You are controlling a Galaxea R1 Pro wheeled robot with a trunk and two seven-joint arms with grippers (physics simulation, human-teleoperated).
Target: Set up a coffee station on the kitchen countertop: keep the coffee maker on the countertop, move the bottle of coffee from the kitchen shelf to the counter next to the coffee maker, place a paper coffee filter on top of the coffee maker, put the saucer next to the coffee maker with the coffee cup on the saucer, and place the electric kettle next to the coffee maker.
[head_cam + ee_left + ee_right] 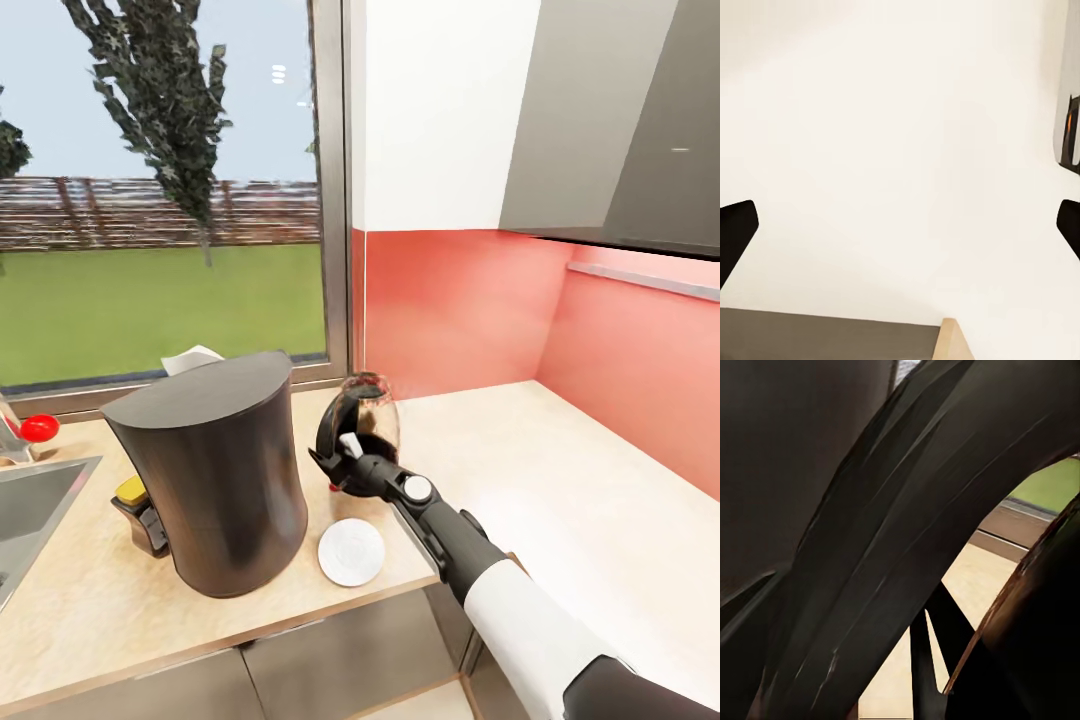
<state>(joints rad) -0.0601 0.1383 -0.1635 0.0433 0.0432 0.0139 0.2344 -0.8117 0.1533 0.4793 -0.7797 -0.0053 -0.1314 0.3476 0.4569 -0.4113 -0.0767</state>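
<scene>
Reaching across the desk (560, 470) with your right arm, you are holding the right gripper (335, 468) at the handle of the electric kettle (366, 415). The kettle is standing upright on the desk, just right of the coffee maker (215, 470) and close to the red backsplash (455, 310). In the right wrist view the kettle's dark curved handle (907, 532) is sitting very close to the camera, with the kettle's body (1035, 637) beside it and pale desk showing through the gap. You are looking at jaws set around that handle, but whether they are clamped on it or merely apart around it I cannot tell.

The coffee maker is standing near the desk's front edge, dark and tall. A white paper coffee filter (190, 358) is peeking out just behind its top; whether it is resting on the machine or lying behind it I cannot tell. The saucer (351, 551) is lying flat on the desk just in front of the kettle and beside the coffee maker's right side, bare. A sink (40, 500) is sitting at the far left of the desk, and the window (160, 190) behind is showing lawn and a tree.

Your left gripper (900, 225) is facing a pale wall, its two dark fingertips (735, 232) showing at opposite edges of the left wrist view, so those jaws are standing wide apart and holding nothing.
</scene>
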